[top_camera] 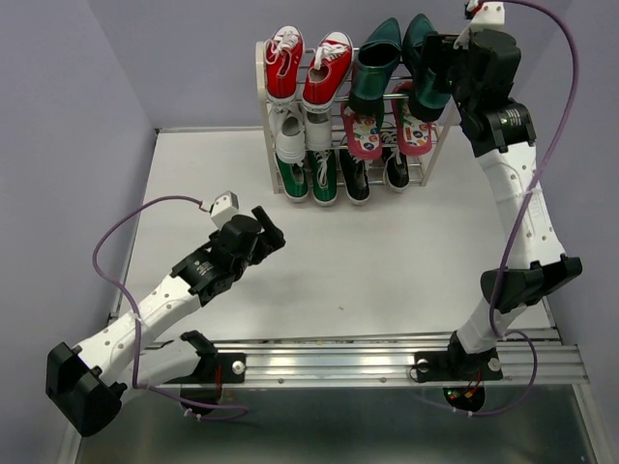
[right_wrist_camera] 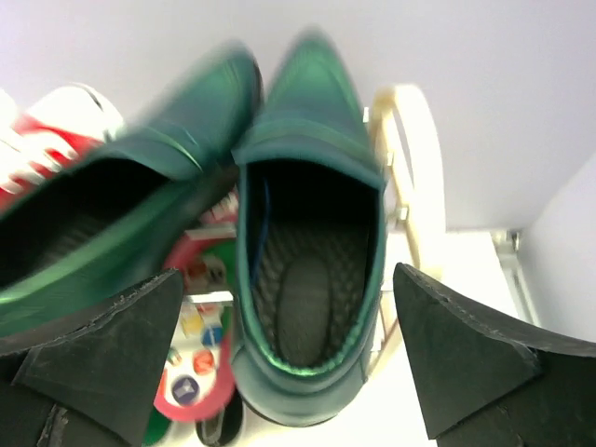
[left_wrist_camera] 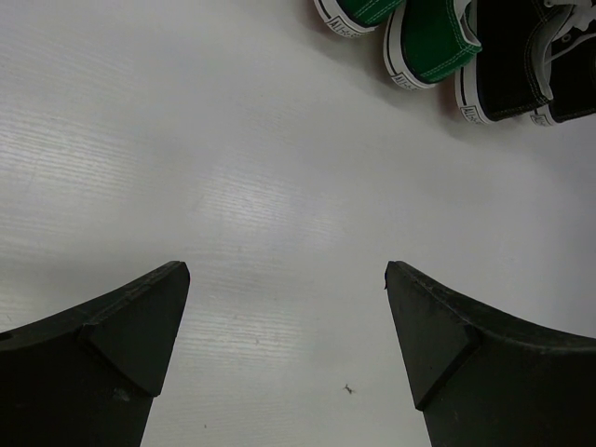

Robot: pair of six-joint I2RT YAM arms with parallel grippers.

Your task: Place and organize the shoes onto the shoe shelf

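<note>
The cream shoe shelf (top_camera: 261,70) stands at the back of the table. Two dark teal loafers (top_camera: 375,66) sit on the right of its top tier. Below them are pink-edged flip-flops (top_camera: 363,133), and black sneakers (top_camera: 355,176) are on the bottom tier. My right gripper (top_camera: 432,70) hovers open over the right loafer (right_wrist_camera: 307,196). Its fingers (right_wrist_camera: 466,358) stand either side of the heel with gaps, gripping nothing. The shelf's side frame (right_wrist_camera: 414,168) is just right of that loafer. My left gripper (top_camera: 271,232) is open and empty over bare table (left_wrist_camera: 279,186), well short of the shelf.
Red sneakers (top_camera: 305,63), white sneakers (top_camera: 290,130) and green sneakers (top_camera: 308,176) fill the shelf's left half. Green heels (left_wrist_camera: 428,37) and black heels (left_wrist_camera: 507,70) show at the top of the left wrist view. A purple wall is behind the shelf, a metal rail (top_camera: 338,362) along the near edge.
</note>
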